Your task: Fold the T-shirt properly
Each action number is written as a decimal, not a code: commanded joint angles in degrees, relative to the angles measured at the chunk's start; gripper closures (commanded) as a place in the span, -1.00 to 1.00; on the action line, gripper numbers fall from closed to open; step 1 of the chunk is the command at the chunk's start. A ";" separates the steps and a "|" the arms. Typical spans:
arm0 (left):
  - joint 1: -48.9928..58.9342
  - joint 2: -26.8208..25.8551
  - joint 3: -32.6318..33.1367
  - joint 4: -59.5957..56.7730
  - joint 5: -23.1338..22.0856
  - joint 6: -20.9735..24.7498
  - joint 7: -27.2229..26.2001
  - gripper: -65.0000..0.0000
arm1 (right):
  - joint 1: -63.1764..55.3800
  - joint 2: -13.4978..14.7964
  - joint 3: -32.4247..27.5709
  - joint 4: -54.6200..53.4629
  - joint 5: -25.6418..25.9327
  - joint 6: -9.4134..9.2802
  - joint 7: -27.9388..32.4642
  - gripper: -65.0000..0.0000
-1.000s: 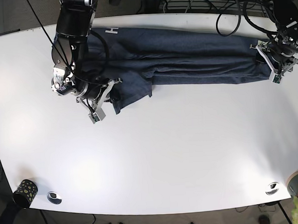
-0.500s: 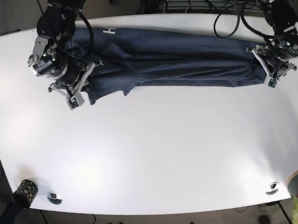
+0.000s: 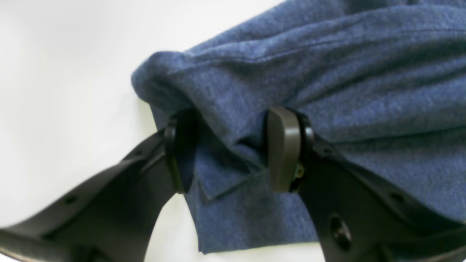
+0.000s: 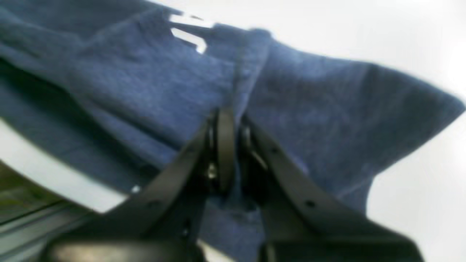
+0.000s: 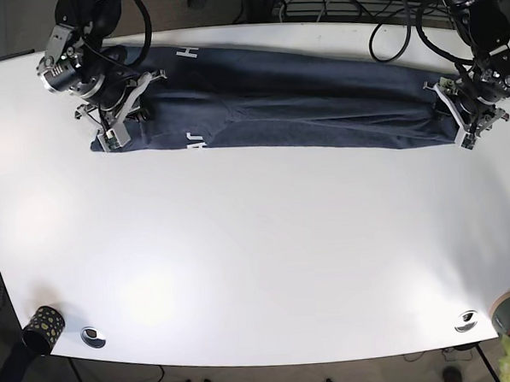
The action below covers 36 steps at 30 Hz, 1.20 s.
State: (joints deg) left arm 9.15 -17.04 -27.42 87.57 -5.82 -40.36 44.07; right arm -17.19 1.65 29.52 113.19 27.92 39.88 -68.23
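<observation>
Two grips | right fingers [image 4: 233,145] clamp T-shirt [image 5: 302,103] edge | left fingers [image 3: 284,153] apart astride hem

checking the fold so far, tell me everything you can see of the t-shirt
The t-shirt is dark blue, a soft knit by its look, with white lettering near its collar end. It lies folded into a long narrow band across the far side of the white table. The right hand is shut on a gathered pleat at one end. At the other end the left hand has its jaws apart around a bunched fold; layered edges show there, and creases run lengthwise.
</observation>
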 commanded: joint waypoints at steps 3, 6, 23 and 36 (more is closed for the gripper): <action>-0.31 -2.17 -0.23 0.39 1.03 0.36 -0.16 0.16 | -1.40 1.56 1.73 0.62 2.80 0.12 0.58 1.00; -0.31 -2.52 -0.23 0.39 1.03 0.36 -0.16 0.16 | -2.28 1.65 2.26 -1.23 2.80 0.12 0.58 0.93; -0.66 -2.17 -0.67 2.50 -0.99 0.36 -0.16 0.16 | -4.83 4.02 4.64 2.64 3.42 0.12 0.84 -0.50; -0.66 -1.91 -5.15 8.21 -11.01 0.36 0.10 0.16 | -3.86 4.28 -2.92 -4.04 9.92 0.12 1.11 -0.50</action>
State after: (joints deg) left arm 8.91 -18.33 -32.47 94.76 -15.75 -39.92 45.23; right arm -21.12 5.19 26.52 110.34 37.36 39.75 -67.99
